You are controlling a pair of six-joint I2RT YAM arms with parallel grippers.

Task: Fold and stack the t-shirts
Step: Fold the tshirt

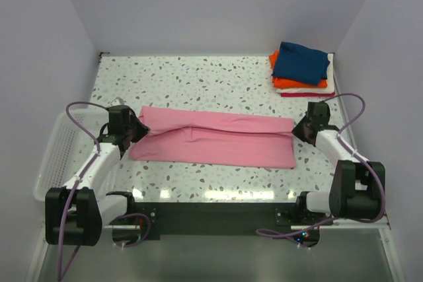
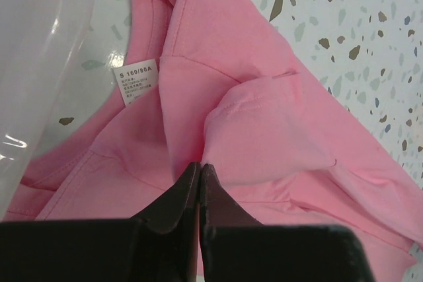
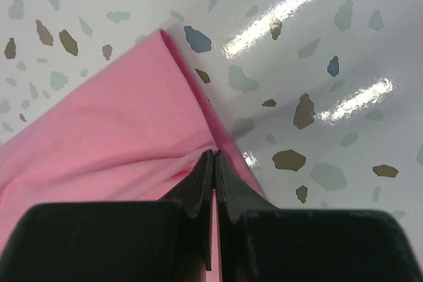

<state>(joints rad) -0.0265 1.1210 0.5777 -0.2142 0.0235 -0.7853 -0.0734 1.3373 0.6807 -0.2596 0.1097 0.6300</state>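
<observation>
A light pink t-shirt (image 1: 215, 138) lies folded lengthwise as a long band across the middle of the speckled table. My left gripper (image 1: 137, 129) is shut on its left end; in the left wrist view the cloth (image 2: 264, 117) bunches up at the closed tips (image 2: 199, 166), beside the white size label (image 2: 136, 81). My right gripper (image 1: 295, 129) is shut on the right end, pinching the hemmed edge (image 3: 132, 117) between the tips (image 3: 215, 155). A folded stack at the back right holds a navy blue shirt (image 1: 301, 62) over an orange one (image 1: 291, 83), with white and red edges (image 1: 310, 93) beneath.
A white plastic basket (image 1: 58, 150) stands at the table's left edge beside my left arm; its clear wall (image 2: 39, 44) shows in the left wrist view. Grey walls enclose the table at the back and sides. The arm bases sit on a dark bar (image 1: 211, 212) at the near edge.
</observation>
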